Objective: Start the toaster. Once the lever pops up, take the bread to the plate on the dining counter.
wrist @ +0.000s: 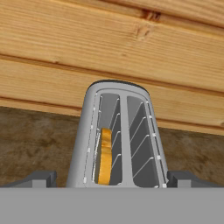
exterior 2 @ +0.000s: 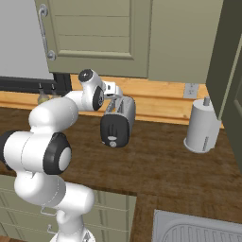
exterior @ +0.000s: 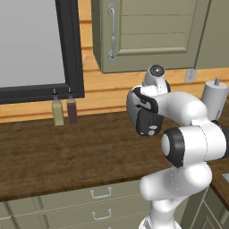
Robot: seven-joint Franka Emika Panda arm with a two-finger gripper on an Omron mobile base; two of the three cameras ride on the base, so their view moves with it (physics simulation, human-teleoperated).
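We see the gripper (wrist: 112,177) spread wide, a finger on either side of the toaster (wrist: 120,140) on the wood counter (exterior 2: 160,160). The bread (wrist: 105,155) stands in its left slot.

Matt silver metal toaster (wrist: 120,131) on wood-grain counter (wrist: 39,140)

Kitchen corner in olive green and warm wood.
Dark-framed window (exterior: 33,44) above a plank backsplash (exterior 2: 160,97); handled wall cabinet (exterior: 147,33) overhead, drawers (exterior: 89,203) below, grey sink (exterior 2: 198,231) at lower right.
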